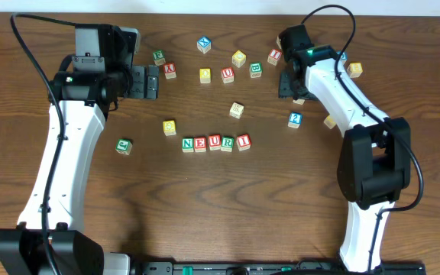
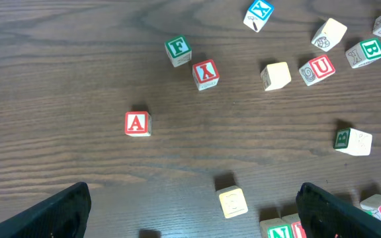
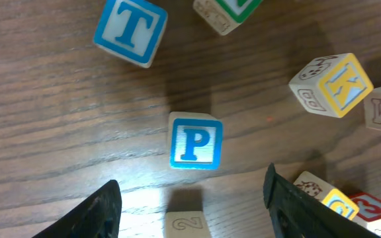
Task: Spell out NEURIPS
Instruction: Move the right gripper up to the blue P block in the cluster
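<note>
Gripping the blue-lettered wooden P cube [image 3: 196, 140] should mean pinching two opposite side faces at mid-height. It is judged light, rigid and smooth, and likely to twist if caught off-centre. It lies well apart from the wooden row N-E-U-R-I [image 1: 215, 142], beyond that row's I end. Right gripper [image 3: 192, 180] hovers spread astride it, touching nothing. Left gripper [image 1: 153, 81], beyond the row's N end, stands wide apart, empty.

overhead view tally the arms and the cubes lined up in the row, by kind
arms: 2, left arm, right arm
row cubes: 5, N, E, U, R, I
total: 7
</note>
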